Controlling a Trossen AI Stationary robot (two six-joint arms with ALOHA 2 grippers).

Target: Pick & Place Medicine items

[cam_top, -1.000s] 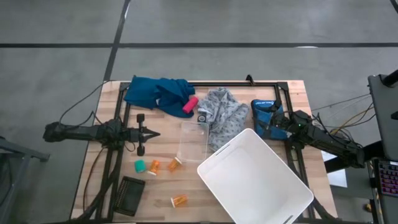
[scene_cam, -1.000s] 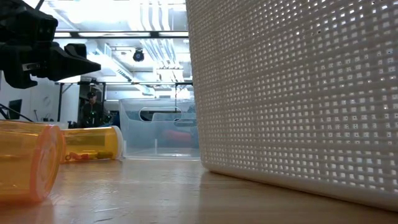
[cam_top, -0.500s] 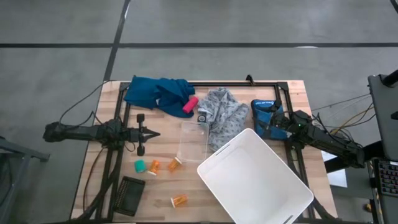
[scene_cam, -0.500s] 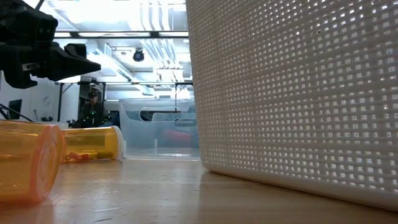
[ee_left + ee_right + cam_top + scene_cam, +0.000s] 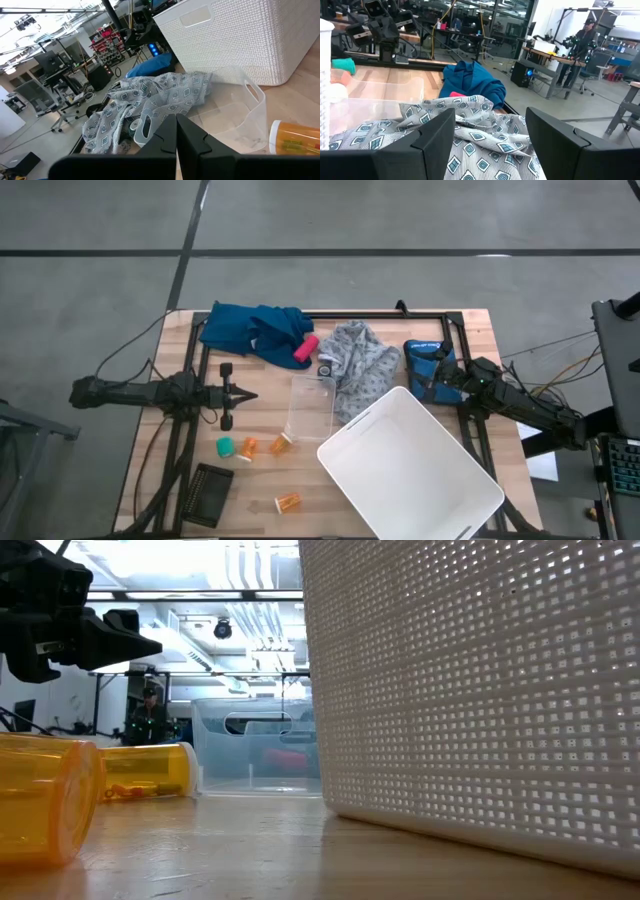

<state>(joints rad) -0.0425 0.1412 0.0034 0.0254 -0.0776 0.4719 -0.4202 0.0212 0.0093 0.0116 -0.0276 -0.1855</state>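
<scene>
Wooden table [image 5: 160,370] carries three orange bottles — two [image 5: 248,446] [image 5: 281,444] beside a clear bin [image 5: 311,409], one [image 5: 288,502] nearer the front edge. Left gripper [image 5: 246,394] hovers with fingers pressed together, holding nothing; right gripper [image 5: 412,385] sits spread wide by the grey cloth [image 5: 357,369] — empty.

No visible change (seemingly none).

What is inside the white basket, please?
From above, the white basket looks empty; only its plain white floor shows. The three orange pill bottles lie outside it on the table. Nothing covers its inside.
</scene>
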